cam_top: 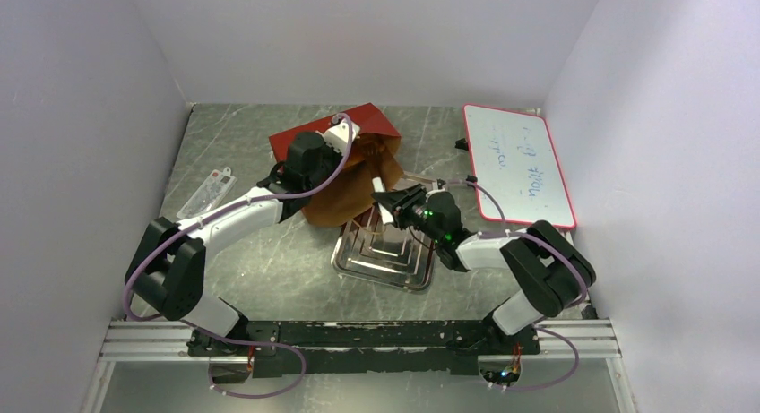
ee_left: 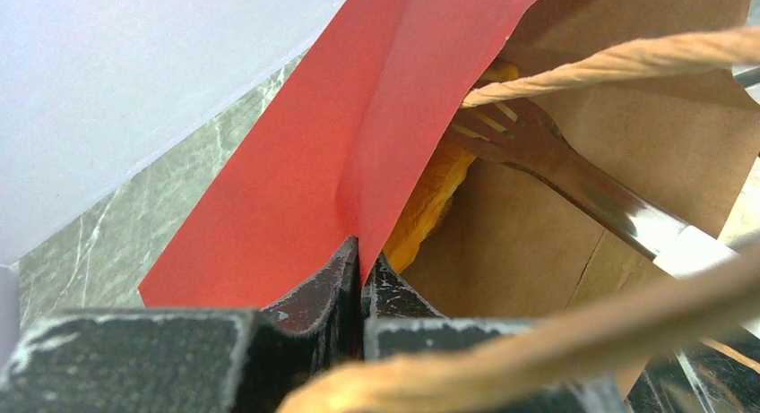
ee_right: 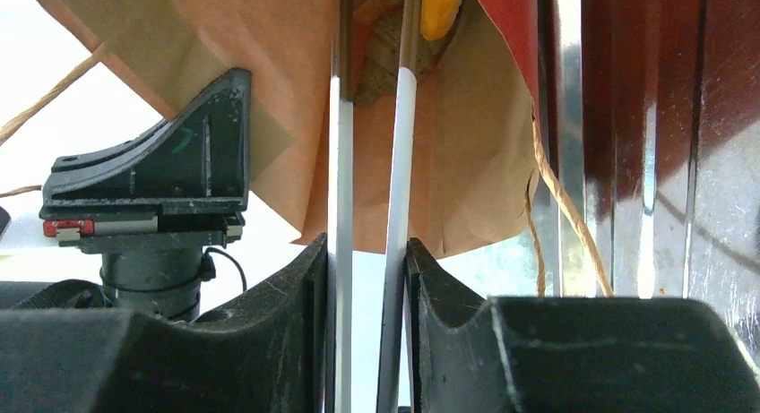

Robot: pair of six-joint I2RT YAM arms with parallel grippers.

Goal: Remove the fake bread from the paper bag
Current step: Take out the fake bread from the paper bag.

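Overhead, the paper bag (cam_top: 376, 122) is seen at upper centre, just above the tray (cam_top: 376, 277). Left wrist: the left gripper (ee_left: 360, 271) is clamped on the bag's red edge, with the fake bread (ee_left: 439, 187) inside by the tongs (ee_left: 574, 176). Right wrist: the right gripper (ee_right: 367, 279) is pressed onto the tongs' arms.

The table (cam_top: 269, 279) has a grey-green stone look with pale veins, and white walls (cam_top: 376, 37) close it on three sides. Near its middle lies a silver tray (cam_top: 376, 271), rectangular, with stepped ridges inside. At the far right a whiteboard (cam_top: 515, 167) with a red frame lies flat beside the wall; I cannot read the handwriting on it. At the left lies a small pale packet (cam_top: 208, 191), well apart from the tray. My tongs (ee_left: 574, 176) are of shiny metal with a toothed end like a fork.
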